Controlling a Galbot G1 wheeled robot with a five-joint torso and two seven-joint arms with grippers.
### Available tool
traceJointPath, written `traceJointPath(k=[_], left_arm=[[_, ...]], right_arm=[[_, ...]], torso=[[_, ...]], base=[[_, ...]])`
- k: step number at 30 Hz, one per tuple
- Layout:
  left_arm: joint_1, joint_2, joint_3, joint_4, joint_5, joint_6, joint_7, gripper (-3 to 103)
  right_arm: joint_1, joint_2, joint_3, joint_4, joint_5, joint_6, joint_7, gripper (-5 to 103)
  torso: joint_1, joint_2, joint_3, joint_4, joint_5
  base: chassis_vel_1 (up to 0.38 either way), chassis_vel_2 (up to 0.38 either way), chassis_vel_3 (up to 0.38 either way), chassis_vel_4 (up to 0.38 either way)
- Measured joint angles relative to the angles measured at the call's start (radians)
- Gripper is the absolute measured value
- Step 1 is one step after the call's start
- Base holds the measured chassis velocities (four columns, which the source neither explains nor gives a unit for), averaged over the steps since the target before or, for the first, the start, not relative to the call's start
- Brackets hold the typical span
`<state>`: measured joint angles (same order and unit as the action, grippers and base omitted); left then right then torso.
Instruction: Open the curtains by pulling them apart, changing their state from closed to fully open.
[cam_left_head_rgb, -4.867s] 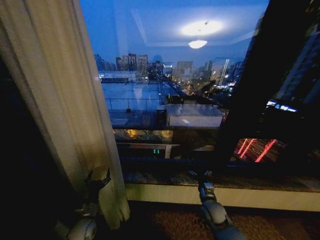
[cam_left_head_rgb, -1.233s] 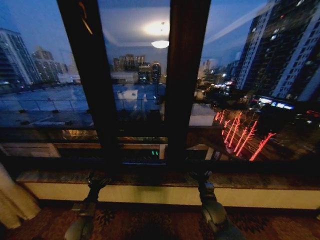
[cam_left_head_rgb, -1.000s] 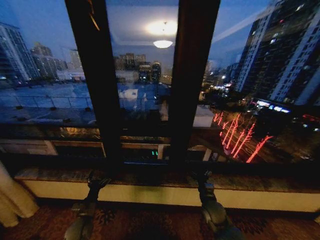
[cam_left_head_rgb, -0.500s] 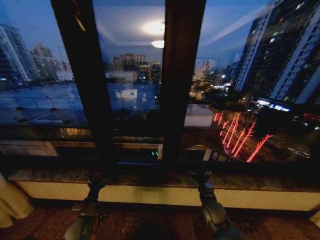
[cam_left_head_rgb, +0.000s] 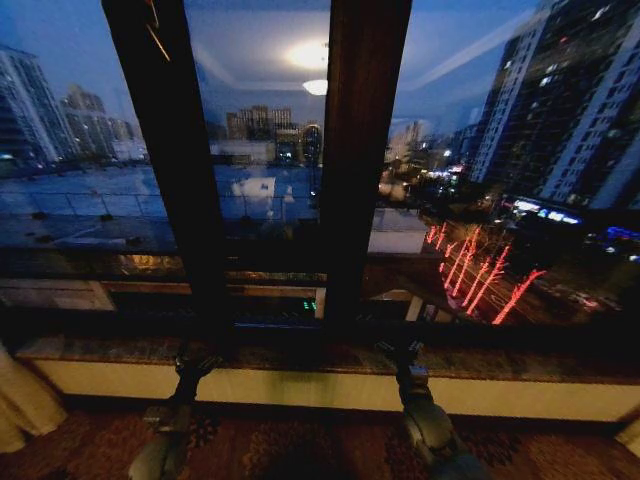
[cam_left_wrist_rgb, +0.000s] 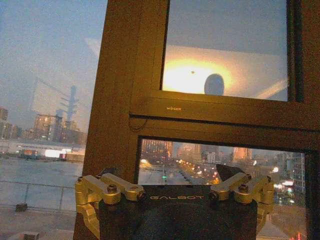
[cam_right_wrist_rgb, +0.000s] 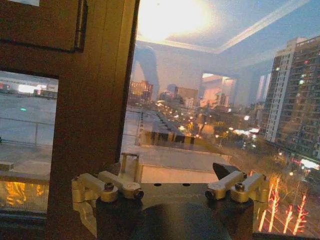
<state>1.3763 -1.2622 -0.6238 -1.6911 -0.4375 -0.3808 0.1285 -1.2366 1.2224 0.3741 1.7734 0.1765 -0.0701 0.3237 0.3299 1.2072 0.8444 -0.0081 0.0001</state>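
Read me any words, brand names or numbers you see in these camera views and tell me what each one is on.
"GALBOT": on the black body of the left gripper, between its gold linkages.
Small gold lettering on the window frame crossbar: too blurred to read.
Green glowing digits on a building outside: too small to read.
No other readable text.

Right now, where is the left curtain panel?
In the head view, the curtain is bunched low at the far left edge, below the window sill and left of the left gripper, which hangs apart from it.
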Motion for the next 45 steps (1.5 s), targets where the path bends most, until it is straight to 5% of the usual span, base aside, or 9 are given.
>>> traceJointPath(k=[45], left_arm=[[0.000, 0.000, 0.000, 0.000, 0.000, 0.000, 0.001, 100]], right_arm=[[0.000, 0.000, 0.000, 0.000, 0.000, 0.000, 0.000, 100]], torso=[[-0.001, 0.001, -0.001, 0.0001, -0.0005]], base=[[0.281, -0.274, -0.278, 0.289]])
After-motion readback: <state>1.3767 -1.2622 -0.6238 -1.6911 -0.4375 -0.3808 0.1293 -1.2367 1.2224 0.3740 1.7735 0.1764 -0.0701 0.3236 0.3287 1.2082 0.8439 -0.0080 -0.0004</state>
